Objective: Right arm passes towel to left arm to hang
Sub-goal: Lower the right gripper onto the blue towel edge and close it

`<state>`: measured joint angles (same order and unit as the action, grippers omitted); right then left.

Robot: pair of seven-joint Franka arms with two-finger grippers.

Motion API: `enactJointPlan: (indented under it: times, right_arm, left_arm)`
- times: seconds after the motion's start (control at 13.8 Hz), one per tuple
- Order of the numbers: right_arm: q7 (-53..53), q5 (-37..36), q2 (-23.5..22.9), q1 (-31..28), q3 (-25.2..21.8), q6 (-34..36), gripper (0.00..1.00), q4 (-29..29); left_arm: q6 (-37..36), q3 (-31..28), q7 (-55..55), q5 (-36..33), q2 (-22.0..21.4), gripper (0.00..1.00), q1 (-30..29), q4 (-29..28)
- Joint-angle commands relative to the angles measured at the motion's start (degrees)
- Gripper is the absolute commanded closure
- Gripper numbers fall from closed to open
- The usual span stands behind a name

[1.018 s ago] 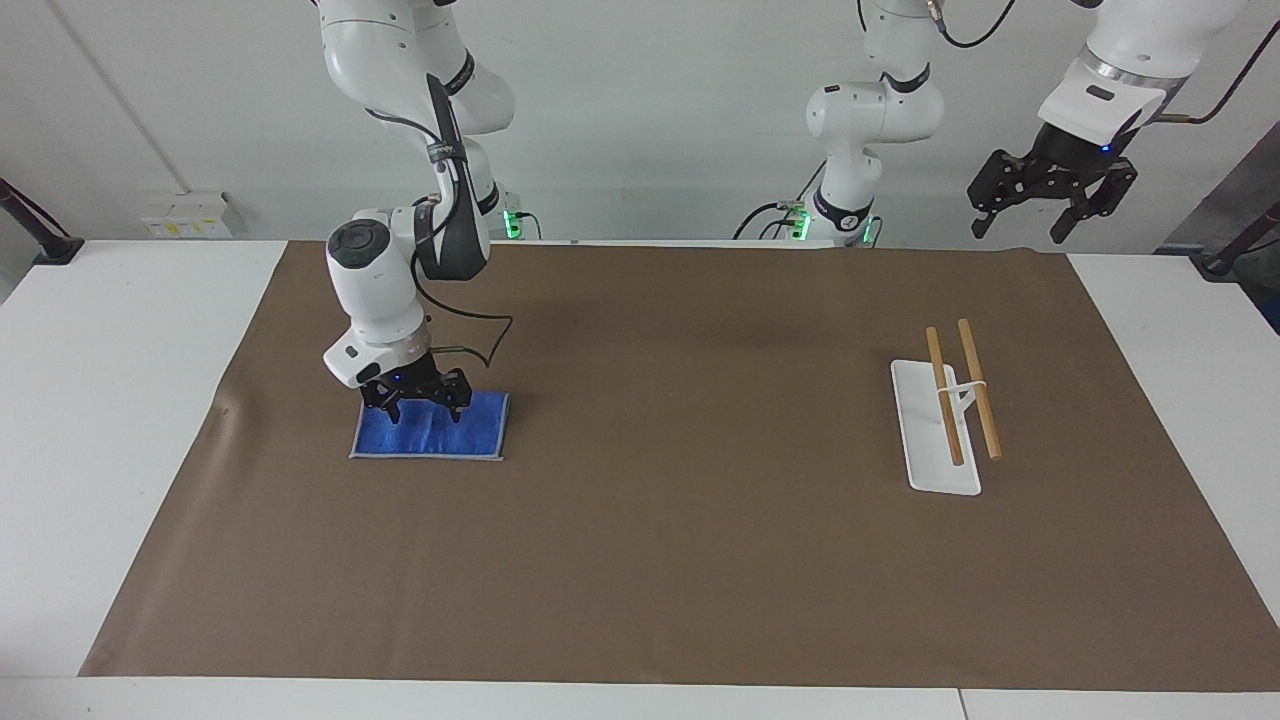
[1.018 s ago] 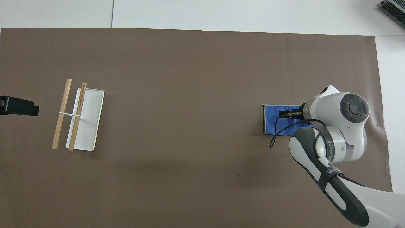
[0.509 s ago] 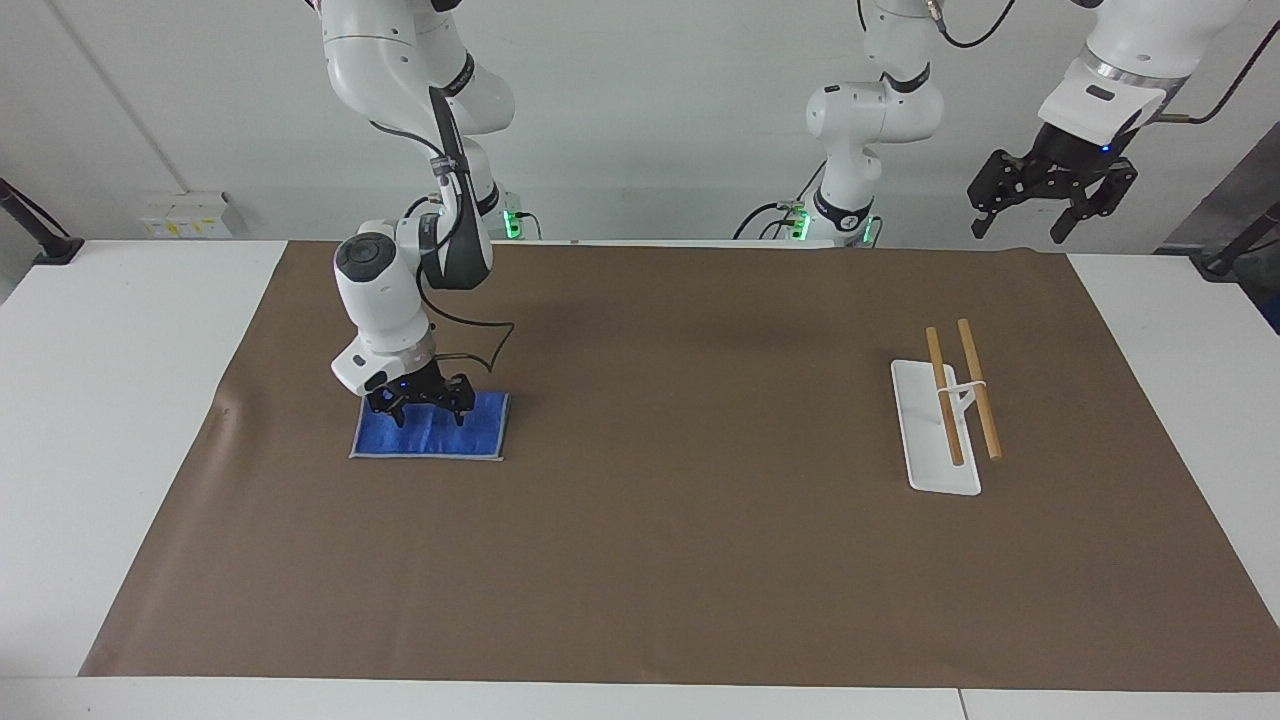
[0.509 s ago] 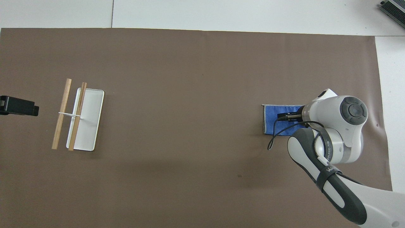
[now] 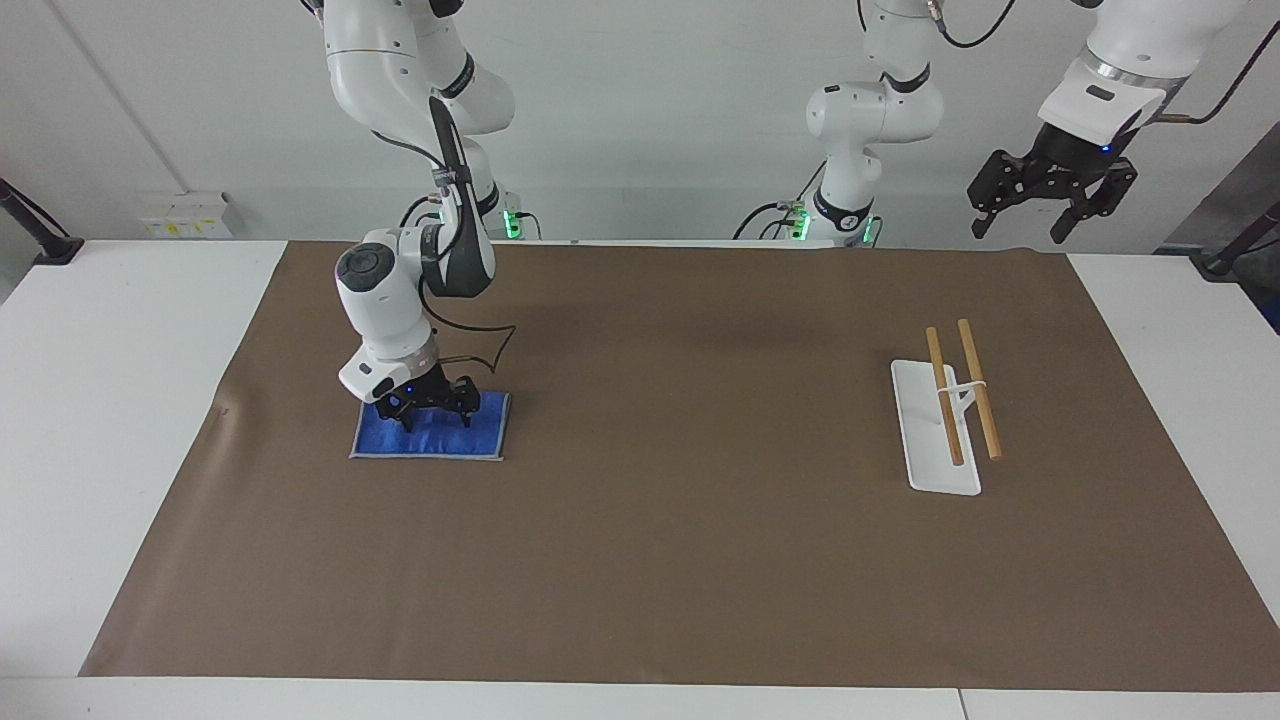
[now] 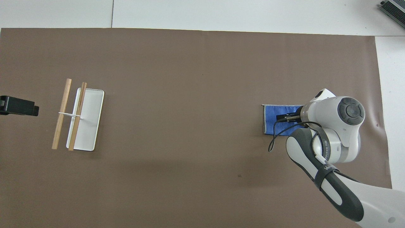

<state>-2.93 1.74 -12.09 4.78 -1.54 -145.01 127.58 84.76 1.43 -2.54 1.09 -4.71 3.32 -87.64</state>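
The blue towel (image 5: pixel 440 438) (image 6: pixel 272 118) lies flat on the brown mat toward the right arm's end of the table. My right gripper (image 5: pixel 436 418) stands open right on it, fingertips (image 5: pixel 408 420) spread on the cloth near its middle. In the overhead view the right arm's wrist hides most of the towel and of that gripper. My left gripper (image 5: pixel 1052 207) hangs open and empty, high over the left arm's end of the table, waiting. In the overhead view only its black tip (image 6: pixel 19 106) shows.
A white rack base (image 5: pixel 925 440) (image 6: pixel 87 123) with two wooden bars (image 5: pixel 978 390) (image 6: pixel 61 114) stands on the mat toward the left arm's end. The brown mat (image 5: pixel 680 560) covers most of the white table.
The right gripper has come down onto the towel and shifted slightly along it. The left arm has not moved.
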Motion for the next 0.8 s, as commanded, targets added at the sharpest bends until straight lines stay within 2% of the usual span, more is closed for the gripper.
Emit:
enactJointPlan:
  times: [0.0,0.22,0.29,0.51,0.58,0.73]
  right_arm:
    - [-1.7,1.4,0.0,-0.4,0.3,-1.3,0.26,0.9]
    - [-1.6,1.4,0.0,-0.7,0.3,-1.5,0.26,1.5]
    - [-1.6,1.4,0.0,-0.7,0.3,-1.6,0.32,1.5]
    - [-1.1,1.5,0.0,-0.7,0.3,-1.5,0.88,1.5]
    - [0.4,1.5,0.0,-0.7,0.3,-1.4,1.0,1.5]
    - [4.6,1.5,0.0,-0.2,0.3,-1.3,1.0,1.2]
  left_arm:
    - [0.2,0.2,-0.2,0.1,-1.4,0.0,-0.5,-1.5]
    - [0.2,0.2,-0.2,0.1,-1.4,0.0,-0.5,-1.5]
    - [0.2,0.2,-0.2,0.1,-1.4,0.0,-0.5,-1.5]
    - [0.2,0.2,-0.2,0.1,-1.4,0.0,-0.5,-1.5]
    - [0.2,0.2,-0.2,0.1,-1.4,0.0,-0.5,-1.5]
    - [0.2,0.2,-0.2,0.1,-1.4,0.0,-0.5,-1.5]
